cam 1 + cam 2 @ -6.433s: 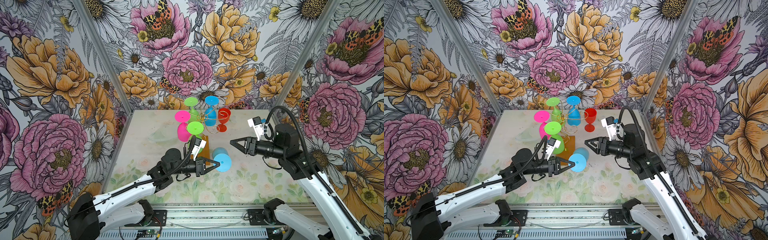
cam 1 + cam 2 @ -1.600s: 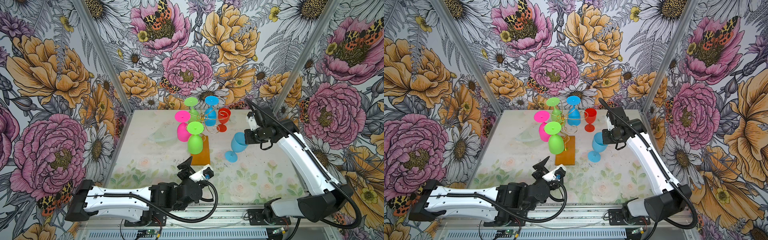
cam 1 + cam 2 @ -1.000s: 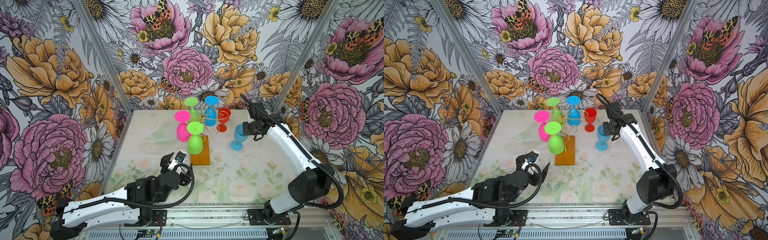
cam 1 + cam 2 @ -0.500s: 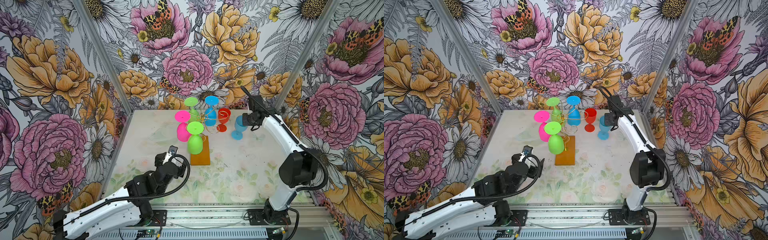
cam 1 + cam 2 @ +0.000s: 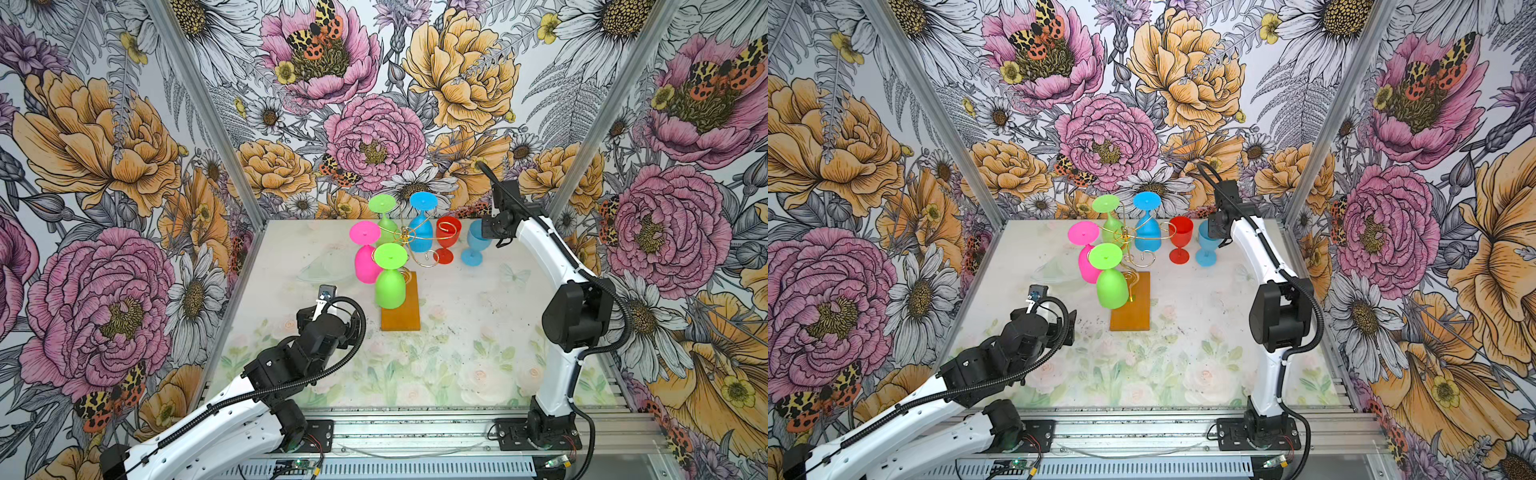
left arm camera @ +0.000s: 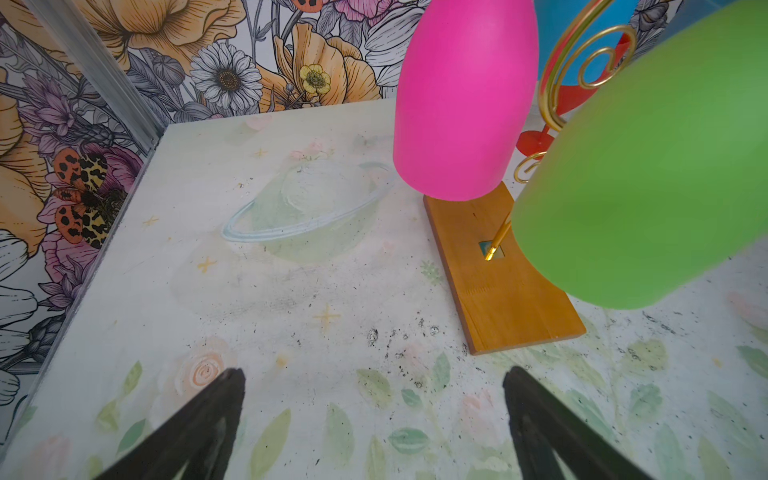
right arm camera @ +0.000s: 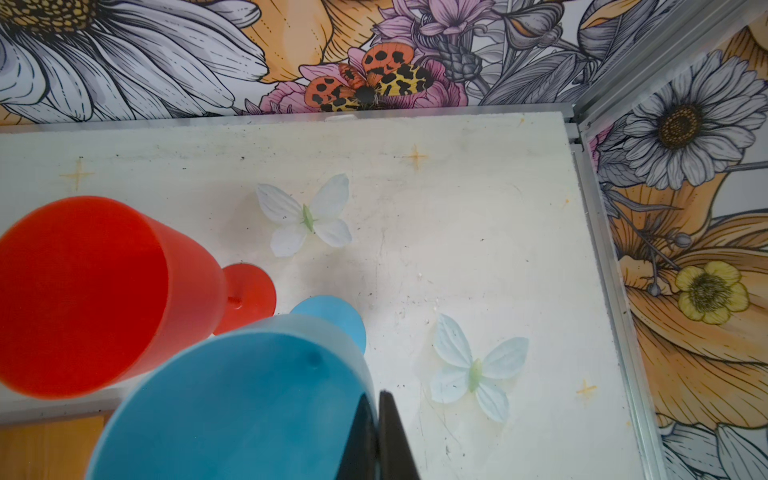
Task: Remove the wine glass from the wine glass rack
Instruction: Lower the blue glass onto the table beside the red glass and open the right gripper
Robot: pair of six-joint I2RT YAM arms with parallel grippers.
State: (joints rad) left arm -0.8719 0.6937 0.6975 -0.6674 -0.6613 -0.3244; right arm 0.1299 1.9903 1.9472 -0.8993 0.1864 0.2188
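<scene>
The wine glass rack [image 5: 409, 241] is a gold wire tree on an amber base [image 5: 401, 309] [image 5: 1130, 305] [image 6: 505, 291]. Hanging upside down from it are a pink glass [image 5: 365, 262] [image 6: 461, 95], a green glass [image 5: 390, 286] [image 6: 640, 174], another green glass [image 5: 386, 220] and a blue one [image 5: 420, 232]. Off the rack, at the back right, a blue wine glass [image 5: 473, 245] [image 5: 1206, 245] [image 7: 232, 395] is upright beside a red glass [image 5: 446, 243] [image 7: 83, 295]. My right gripper [image 7: 374, 399] is shut on its rim. My left gripper [image 6: 374, 376] is open and empty, in front of the rack's base.
The back wall runs close behind the red and blue glasses, and the right wall's metal rail [image 7: 602, 257] is near them. A faint printed planet [image 6: 303, 212] marks the table left of the rack. The left arm's wrist [image 5: 324, 332] hovers front left of the base.
My right arm has carried the blue wine glass back and to the right, lowering it beside the red glass. My left arm has swung left and opened.
</scene>
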